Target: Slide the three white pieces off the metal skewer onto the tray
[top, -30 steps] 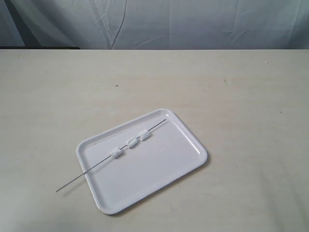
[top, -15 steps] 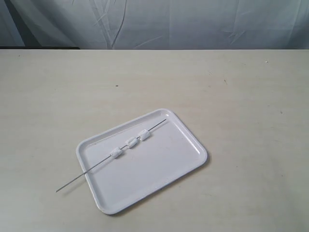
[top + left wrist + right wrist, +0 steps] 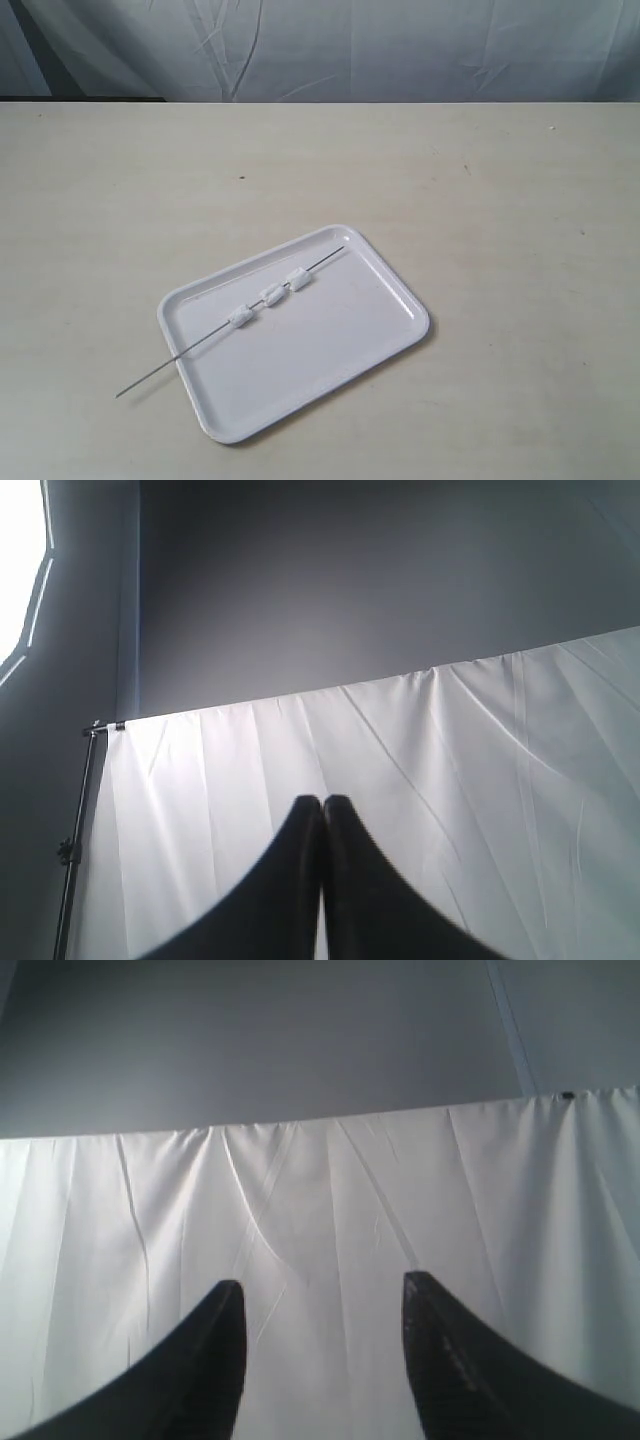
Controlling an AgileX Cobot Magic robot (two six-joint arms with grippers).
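Note:
The glossy white tray [image 3: 340,355] lies on the beige table, turned at an angle. The thin metal skewer [image 3: 150,380] rests diagonally across its far-left part, one end sticking out over the rim onto the table. Three white pieces are threaded on it over the tray: one [image 3: 242,316], a second [image 3: 271,295] and a third [image 3: 298,279]. Neither arm shows in the exterior view. My left gripper [image 3: 322,802] is shut with nothing in it and points at a white curtain. My right gripper [image 3: 322,1290] is open and empty, also facing the curtain.
A white curtain [image 3: 400,50] hangs behind the table's far edge. A light stand pole [image 3: 75,840] holds the curtain's corner in the left wrist view. Bare beige tabletop [image 3: 500,200] surrounds the tray.

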